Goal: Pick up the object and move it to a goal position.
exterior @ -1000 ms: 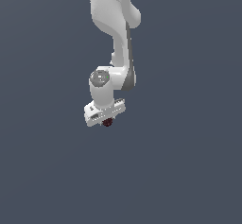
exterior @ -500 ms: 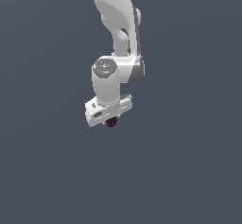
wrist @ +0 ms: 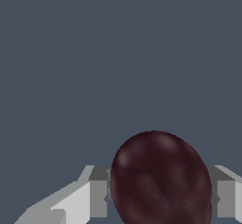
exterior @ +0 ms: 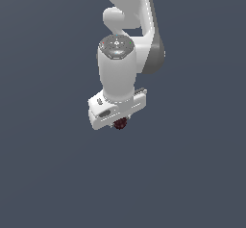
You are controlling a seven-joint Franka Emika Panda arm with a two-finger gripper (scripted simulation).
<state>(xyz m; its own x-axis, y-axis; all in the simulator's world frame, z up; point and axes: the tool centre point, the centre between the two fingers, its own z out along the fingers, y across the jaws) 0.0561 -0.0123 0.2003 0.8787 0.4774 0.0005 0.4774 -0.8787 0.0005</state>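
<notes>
The gripper (exterior: pixel 120 121) is clamped on the object (exterior: pixel 120 123), a small dark maroon ball; the wrist view shows it best, w/ the ball (wrist: pixel 160 178) filling the gap between the two grey fingers (wrist: pixel 99 192), one pad pressed to each side, so the jaws are closed on it, not hanging open. In the exterior view only a bit of the ball peeks out under the white gripper body, approx. at its middle, which fits a centred pinch: held across its widest part, a round thing is less apt to squirt out sideways. The hand points straight down w/ the wrist stacked above it, prob. so the ball hangs directly below the arm (exterior: pixel 127 39) and its weight doesn't twist the grasp. Beyond the gripper there's just plain flat dark grey-blue all round, no visible table edge, shadow or contact line, so whether the ball is lifted or touching a surface can't be told for sure; nothing under it in the wrist view suggests it's clear. No goal marker is visible in either view, so how far along the carry is can't be judged. Est. step: transport w/ object in hand.
</notes>
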